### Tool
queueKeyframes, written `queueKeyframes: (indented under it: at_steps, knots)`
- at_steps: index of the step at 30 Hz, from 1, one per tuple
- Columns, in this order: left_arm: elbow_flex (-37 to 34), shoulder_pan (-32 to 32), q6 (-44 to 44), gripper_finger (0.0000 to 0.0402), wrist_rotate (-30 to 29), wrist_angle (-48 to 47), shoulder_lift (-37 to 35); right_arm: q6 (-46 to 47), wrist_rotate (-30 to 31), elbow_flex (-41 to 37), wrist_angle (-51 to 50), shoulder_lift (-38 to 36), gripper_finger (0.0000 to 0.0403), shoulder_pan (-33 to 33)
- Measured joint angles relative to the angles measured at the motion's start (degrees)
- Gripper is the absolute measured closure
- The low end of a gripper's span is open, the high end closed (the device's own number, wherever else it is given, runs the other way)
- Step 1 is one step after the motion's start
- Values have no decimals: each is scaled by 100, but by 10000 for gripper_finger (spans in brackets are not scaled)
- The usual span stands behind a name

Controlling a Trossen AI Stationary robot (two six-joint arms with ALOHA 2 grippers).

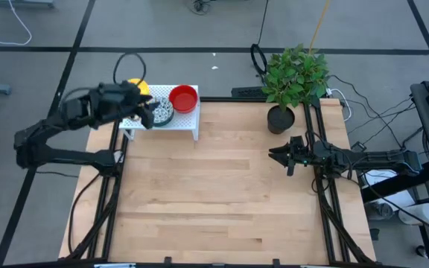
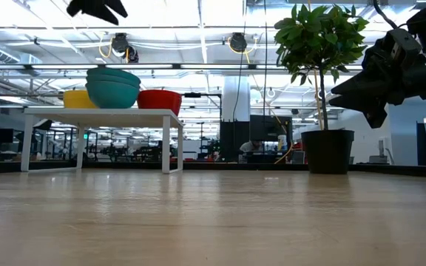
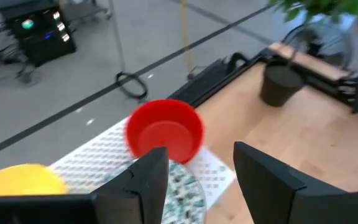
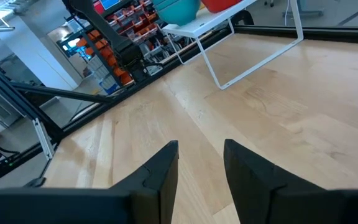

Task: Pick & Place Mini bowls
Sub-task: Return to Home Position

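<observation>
Three mini bowls sit on the top of a white perforated rack (image 1: 186, 123) at the table's far left: a yellow one (image 1: 135, 85), a speckled one (image 1: 162, 112) and a red one (image 1: 184, 97). In the low view the middle one shows as stacked teal bowls (image 2: 113, 87). My left gripper (image 3: 201, 155) hovers above the rack, open and empty, over the speckled bowl (image 3: 188, 190) and close to the red bowl (image 3: 165, 130). My right gripper (image 1: 278, 156) waits at the right side, open and empty.
A black plant pot (image 1: 280, 119) with a leafy plant stands at the far right, just beyond my right gripper. The bare wooden table (image 1: 214, 201) stretches from the rack to the near edge. Cables lie on the floor beyond the far edge.
</observation>
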Motion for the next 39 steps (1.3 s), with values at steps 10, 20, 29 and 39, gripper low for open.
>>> queueKeyframes:
  at_steps: [10,20,29,39]
  knots:
    - [-2514,-785,-173,215,265,3211,-1452,0,0,0,-1,-1,287,0]
    - [-3399,-1192,-84,215,252,3642,-2720,0,0,0,-2,-1,287,1]
    - [-4090,-1562,92,215,245,4142,-3309,-125,0,0,-4,-1,287,1]
    - [-5224,-2041,209,215,255,5145,-3521,-114,0,0,-4,0,287,0]
